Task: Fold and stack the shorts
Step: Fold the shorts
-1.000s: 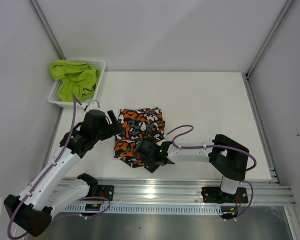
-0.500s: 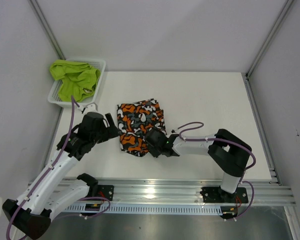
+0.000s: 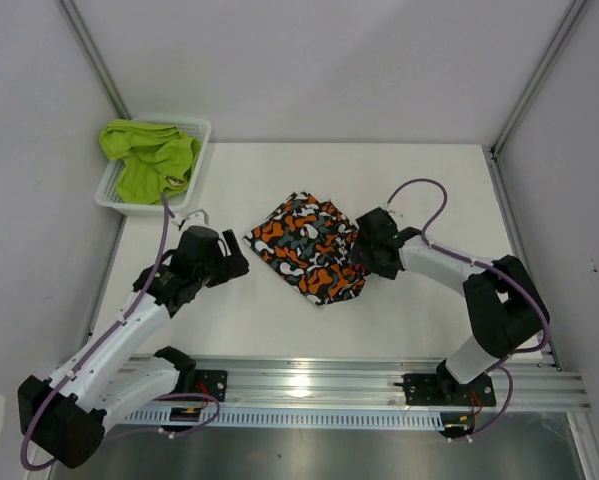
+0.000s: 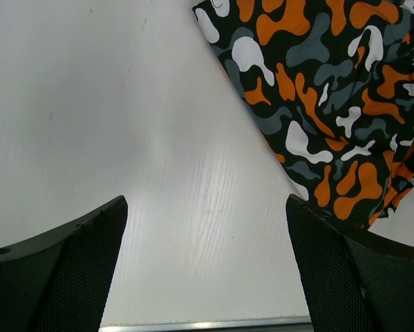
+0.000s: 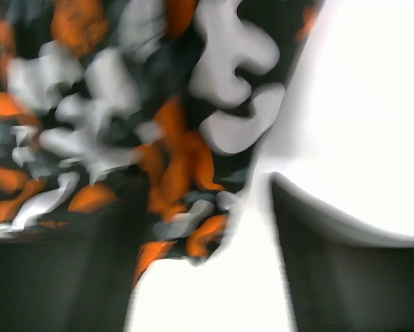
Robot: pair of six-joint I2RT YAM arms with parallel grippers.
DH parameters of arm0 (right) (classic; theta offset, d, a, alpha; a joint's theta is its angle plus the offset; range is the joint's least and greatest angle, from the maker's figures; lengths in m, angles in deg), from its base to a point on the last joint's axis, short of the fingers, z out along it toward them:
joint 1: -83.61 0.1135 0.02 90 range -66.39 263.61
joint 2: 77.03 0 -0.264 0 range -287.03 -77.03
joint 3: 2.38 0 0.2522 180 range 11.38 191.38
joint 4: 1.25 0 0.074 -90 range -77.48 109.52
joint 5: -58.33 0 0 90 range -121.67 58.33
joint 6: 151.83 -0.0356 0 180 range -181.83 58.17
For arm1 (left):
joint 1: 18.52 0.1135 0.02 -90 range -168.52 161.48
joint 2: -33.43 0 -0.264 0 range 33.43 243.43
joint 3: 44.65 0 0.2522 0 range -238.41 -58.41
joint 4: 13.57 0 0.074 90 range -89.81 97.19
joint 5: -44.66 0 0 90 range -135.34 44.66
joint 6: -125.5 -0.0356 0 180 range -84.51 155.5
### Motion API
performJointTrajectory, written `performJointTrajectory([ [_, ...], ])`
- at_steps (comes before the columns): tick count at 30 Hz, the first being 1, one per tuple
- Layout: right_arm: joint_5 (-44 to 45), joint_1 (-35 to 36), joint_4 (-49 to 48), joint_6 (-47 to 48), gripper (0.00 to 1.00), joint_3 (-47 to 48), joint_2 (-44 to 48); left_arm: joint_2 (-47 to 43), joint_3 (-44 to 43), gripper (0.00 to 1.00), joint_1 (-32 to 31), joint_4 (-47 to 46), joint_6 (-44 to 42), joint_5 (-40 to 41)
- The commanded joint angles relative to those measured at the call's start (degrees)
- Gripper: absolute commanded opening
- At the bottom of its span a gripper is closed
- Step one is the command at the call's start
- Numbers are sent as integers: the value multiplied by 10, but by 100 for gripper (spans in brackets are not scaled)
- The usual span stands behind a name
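Camo shorts (image 3: 309, 248) sit mid-table (image 3: 429, 190) as a folded bundle set askew. In the top view the long axis runs far-left to near-right.

Right gripper (image 3: 364, 255) is at the bundle's right edge. Its wrist view is blurred: cloth sits between the fingers (image 5: 331, 277), but I cannot tell whether they are clamped.

Left gripper (image 4: 207, 277) is spread wide and empty, near the left corner but clear of it. The cloth lies ahead and to its right.

Green shorts (image 3: 149, 160) are heaped in the basket (image 3: 204, 150), far-left and well apart.

Judgement: the right arm is nearer for squaring the bundle, the left nearer the basket.
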Motion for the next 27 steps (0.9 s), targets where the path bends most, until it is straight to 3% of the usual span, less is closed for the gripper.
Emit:
performJointTrajectory([
  [1, 56, -45, 83, 203, 84, 72, -7, 24, 23, 96, 2, -105, 30, -21],
  [5, 96, -65, 101, 215, 93, 128, -19, 78, 29, 98, 3, -204, 36, -20],
  [11, -113, -118, 1, 169, 99, 66, 25, 234, -72, 98, 11, -281, -24, -31],
  [14, -99, -95, -13, 133, 99, 35, 45, 312, -136, 98, 49, -268, -51, -61],
  [18, -65, -60, -44, 77, 100, -2, 63, 387, -175, 97, 97, -305, -78, -163],
  [25, -64, -31, -68, 54, 99, -5, 16, 481, -251, 95, 105, -273, -159, -187],
  [27, -71, -29, -80, 52, 94, -7, -2, 489, -245, 94, 105, -274, -176, -197],
])
